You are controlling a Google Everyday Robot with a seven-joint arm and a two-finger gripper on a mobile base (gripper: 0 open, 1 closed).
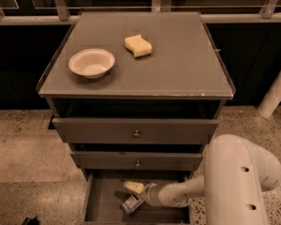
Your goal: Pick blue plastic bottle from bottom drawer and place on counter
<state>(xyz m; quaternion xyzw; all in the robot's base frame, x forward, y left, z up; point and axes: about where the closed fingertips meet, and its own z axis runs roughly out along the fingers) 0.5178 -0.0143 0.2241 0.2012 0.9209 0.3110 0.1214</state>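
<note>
The bottom drawer [100, 198] is pulled open under the two upper drawers. My gripper [131, 196] reaches into it from the right on the white arm [178, 194]. The blue plastic bottle [130, 205] lies tilted on the drawer floor right at the gripper, partly covered by it; whether it is held cannot be told. The counter [178, 64] is the flat grey top of the cabinet, well above the gripper.
A white bowl [92, 63] and a yellow sponge [138, 45] sit on the counter's left and middle back. The middle drawer [137, 161] and top drawer [136, 131] overhang the bottom drawer. My arm's large white link [241, 182] stands right of the cabinet. A white post [276, 90] stands at the far right.
</note>
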